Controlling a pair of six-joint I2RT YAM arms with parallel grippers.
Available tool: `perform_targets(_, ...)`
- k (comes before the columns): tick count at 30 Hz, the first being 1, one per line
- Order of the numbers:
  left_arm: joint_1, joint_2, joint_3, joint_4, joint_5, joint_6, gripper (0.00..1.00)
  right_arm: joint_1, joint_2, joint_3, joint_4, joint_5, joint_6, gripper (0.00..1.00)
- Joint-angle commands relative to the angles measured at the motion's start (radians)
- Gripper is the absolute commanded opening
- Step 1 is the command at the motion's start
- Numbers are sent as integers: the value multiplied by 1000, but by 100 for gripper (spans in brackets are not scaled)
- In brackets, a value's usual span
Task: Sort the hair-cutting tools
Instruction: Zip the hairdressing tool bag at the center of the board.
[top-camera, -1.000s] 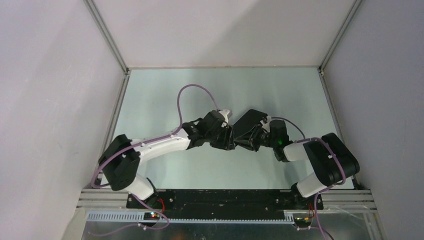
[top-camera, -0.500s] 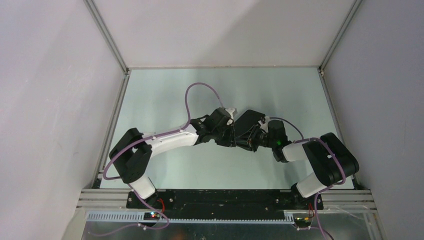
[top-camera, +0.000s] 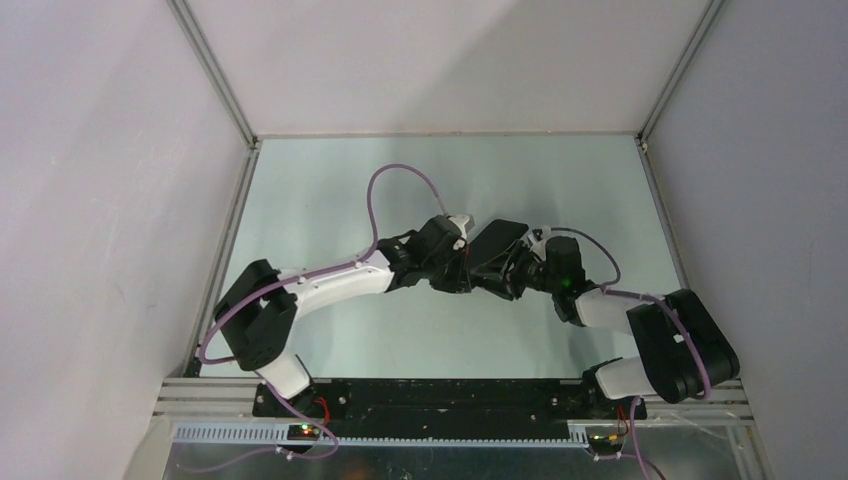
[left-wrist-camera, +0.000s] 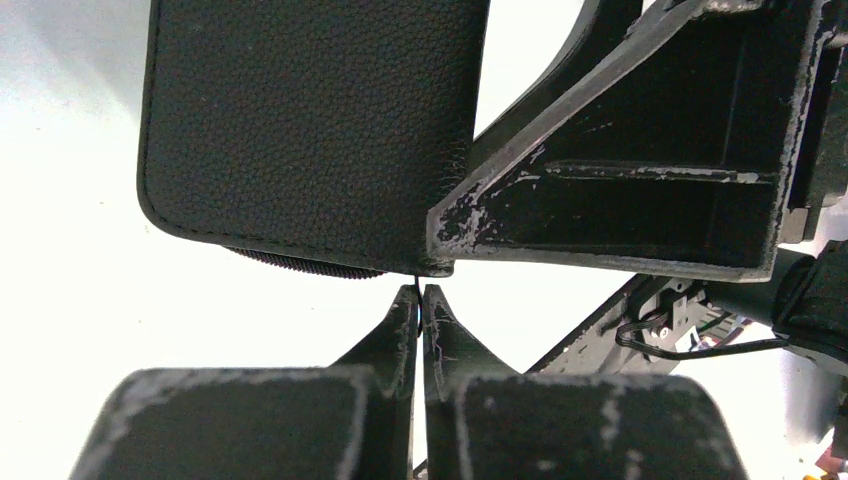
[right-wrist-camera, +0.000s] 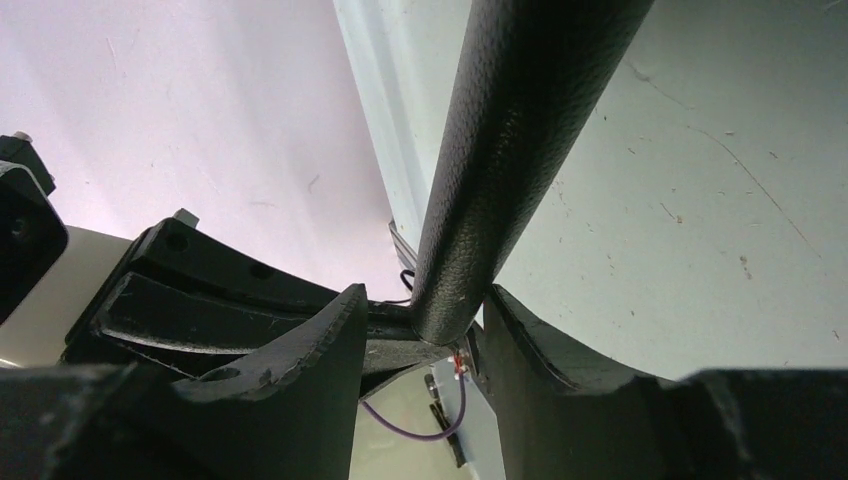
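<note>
Near the middle of the table (top-camera: 330, 190), the right gripper (right-wrist-camera: 424, 300) has its jaws part open around the rounded edge of a black grained zip case (top-camera: 497, 243), held off the surface. The left gripper (left-wrist-camera: 420, 300) meets it at the case's lower corner by the zip. Its jaws are pressed almost together with only a thin dark sliver between the tips, and what that sliver is cannot be told. No scissors or comb shows in any view.
</note>
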Motion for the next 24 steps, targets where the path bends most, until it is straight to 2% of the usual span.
perform_targets(1,5,-49,-7,11,-11,20,0,-12,-28,34,-19,40,-38,50)
perform_targets(6,4,-50,-9,10,-11,23,0,-9,6,34,8,35,-26,45)
perform_targets(8,4,-51,-11,9,-12,24,0,-6,15,34,15,32,-23,39)
perform_targets(10,5,-51,-10,-3,-20,28,0,-6,18,34,16,24,-22,26)
perform_targets(11,5,-50,-10,-10,-26,30,0,-8,16,34,15,17,-22,16)
perform_targets(13,6,-56,-7,-32,-62,43,0,-14,-4,34,1,13,-27,6)
perform_targets(15,6,-62,-9,-49,-82,52,0,-25,-26,34,-22,13,-36,0)
perform_targets(22,11,-74,-13,-134,-124,100,0,-97,-99,34,-71,8,-41,0)
perform_targets(24,24,-71,-27,-162,-174,110,0,-114,-114,34,-62,-14,-25,0)
